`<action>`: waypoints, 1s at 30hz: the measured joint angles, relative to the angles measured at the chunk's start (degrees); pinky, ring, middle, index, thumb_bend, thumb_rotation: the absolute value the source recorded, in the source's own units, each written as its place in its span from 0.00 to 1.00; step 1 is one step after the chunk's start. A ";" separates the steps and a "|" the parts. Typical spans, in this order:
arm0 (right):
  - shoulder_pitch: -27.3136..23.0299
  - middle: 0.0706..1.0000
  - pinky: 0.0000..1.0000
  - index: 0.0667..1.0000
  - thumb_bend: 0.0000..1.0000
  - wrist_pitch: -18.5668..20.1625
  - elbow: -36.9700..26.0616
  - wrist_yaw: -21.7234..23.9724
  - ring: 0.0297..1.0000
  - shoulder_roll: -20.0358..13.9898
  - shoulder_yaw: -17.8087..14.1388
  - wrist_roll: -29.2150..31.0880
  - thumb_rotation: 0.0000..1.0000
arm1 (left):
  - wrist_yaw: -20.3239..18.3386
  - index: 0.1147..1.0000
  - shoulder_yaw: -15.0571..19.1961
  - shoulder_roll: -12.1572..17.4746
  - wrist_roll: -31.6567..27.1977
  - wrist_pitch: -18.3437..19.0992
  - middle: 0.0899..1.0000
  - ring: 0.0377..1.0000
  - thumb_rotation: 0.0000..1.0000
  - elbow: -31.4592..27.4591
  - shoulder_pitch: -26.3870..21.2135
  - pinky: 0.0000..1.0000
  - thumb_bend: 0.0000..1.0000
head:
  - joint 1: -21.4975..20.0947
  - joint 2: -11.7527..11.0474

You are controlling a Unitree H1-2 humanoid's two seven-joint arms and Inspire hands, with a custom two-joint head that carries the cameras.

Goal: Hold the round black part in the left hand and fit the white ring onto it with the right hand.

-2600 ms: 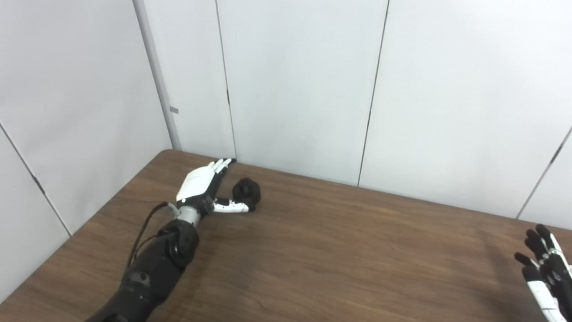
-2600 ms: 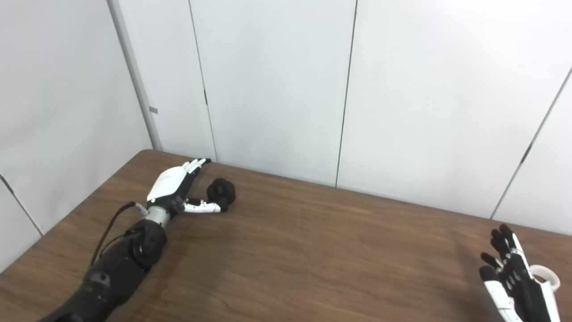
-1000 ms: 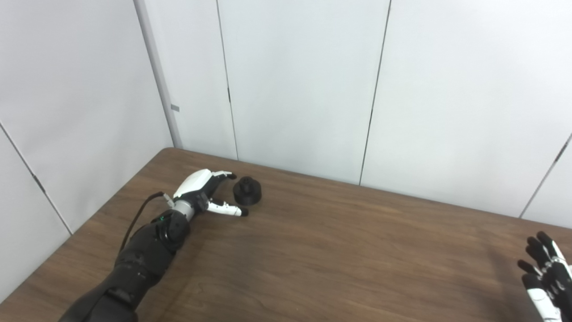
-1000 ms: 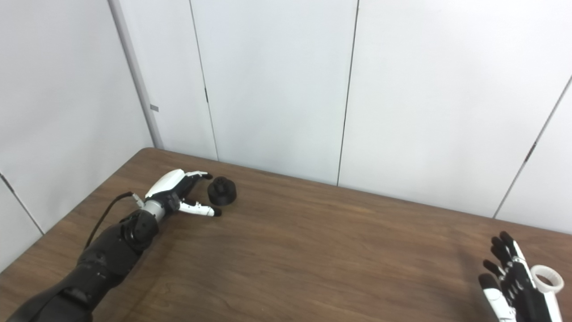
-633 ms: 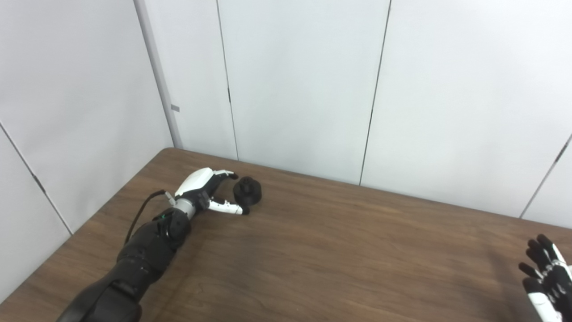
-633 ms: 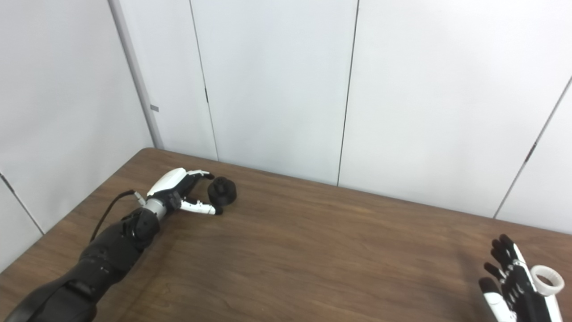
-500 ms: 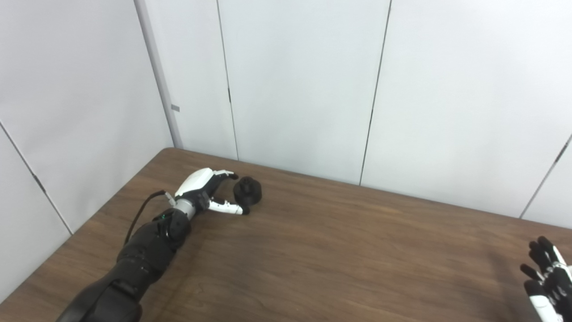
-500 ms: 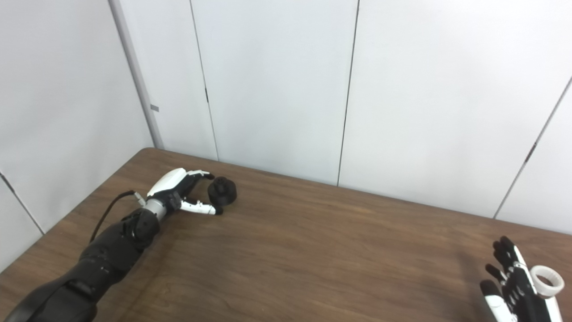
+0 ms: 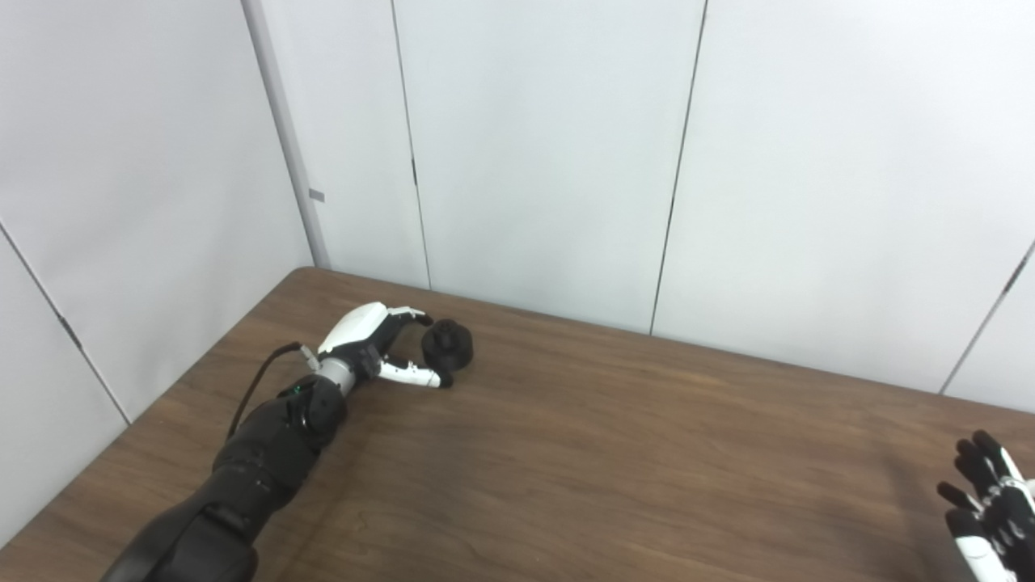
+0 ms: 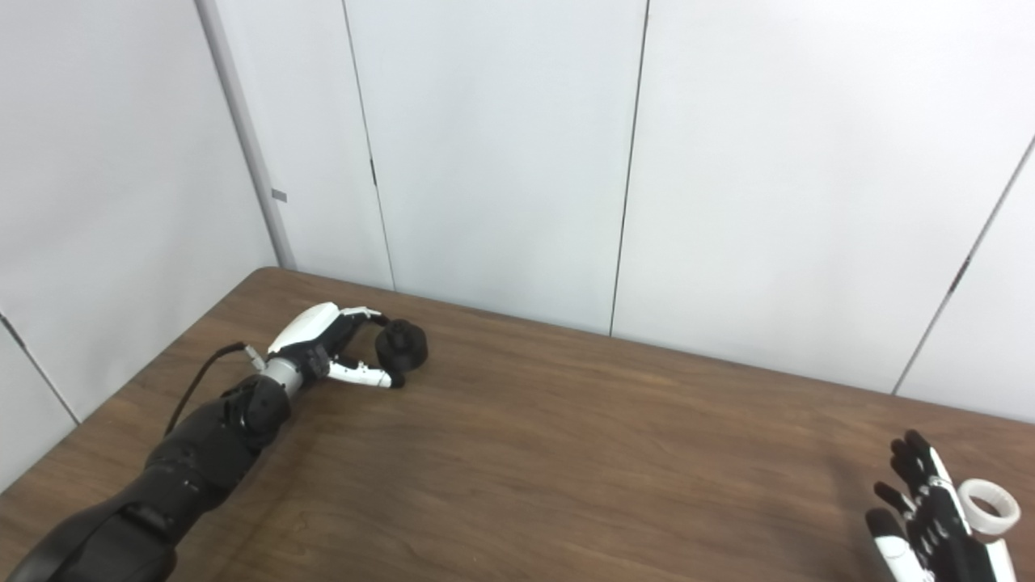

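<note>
Tabletop point(image 9: 614, 469): dark brown wood grain, fills the lower half of the frame, corner at upper left.
Room: plain white wall panels point(image 9: 542, 153) with thin dark seams right behind it.
Left hand point(image 9: 368, 347): at the left-centre of the frame, low on the wood, fingers and thumb spread in a loose cup around the part, looks like touching or nearly so, not clamped.
Round black part point(image 9: 447, 347): sits on the tabletop just right of that hand, between fingertips and thumb.
Right hand point(image 10: 930, 517): bottom right corner, partly cut off, fingers apart and pointing up, holding nothing.
White ring point(image 10: 985, 495): lying just right of the right hand; can't tell if they touch.
</note>
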 measured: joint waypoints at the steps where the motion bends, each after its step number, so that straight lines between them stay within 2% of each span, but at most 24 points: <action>1: 0.04 0.92 0.84 0.94 0.56 0.01 -0.08 -0.26 0.93 0.08 0.02 -0.73 0.73 | 0.00 0.82 -0.08 0.00 0.00 0.00 0.93 0.95 0.40 0.00 -0.04 1.00 1.00 | -0.18 -0.17; 10: 0.62 0.92 0.85 0.94 0.56 0.91 -1.19 -1.90 0.92 0.72 0.17 -4.22 0.77 | -0.14 0.82 -1.07 -0.04 -0.03 -0.19 0.93 0.96 0.40 0.86 -0.82 1.00 1.00 | -0.53 0.09; 12: 0.66 0.93 0.89 0.94 0.56 1.32 -1.30 -1.91 0.94 0.74 0.23 -4.44 0.77 | -0.21 0.82 -1.12 -0.05 -0.07 -0.19 0.94 0.97 0.40 0.85 -0.83 1.00 1.00 | -0.79 0.18; 16: 0.92 0.92 0.84 0.94 0.57 1.92 -1.72 -1.92 0.92 0.92 0.39 -4.81 0.78 | -0.48 0.82 -1.47 -0.06 -0.10 -0.19 0.93 0.96 0.39 1.07 -1.00 1.00 1.00 | -1.06 0.35; 30: 1.06 0.92 0.84 0.94 0.57 2.05 -1.98 -1.93 0.93 1.19 0.37 -4.81 0.76 | -1.30 0.83 -2.35 -0.30 -0.10 -0.20 0.94 0.97 0.39 1.94 -2.08 1.00 1.00 | -1.41 0.44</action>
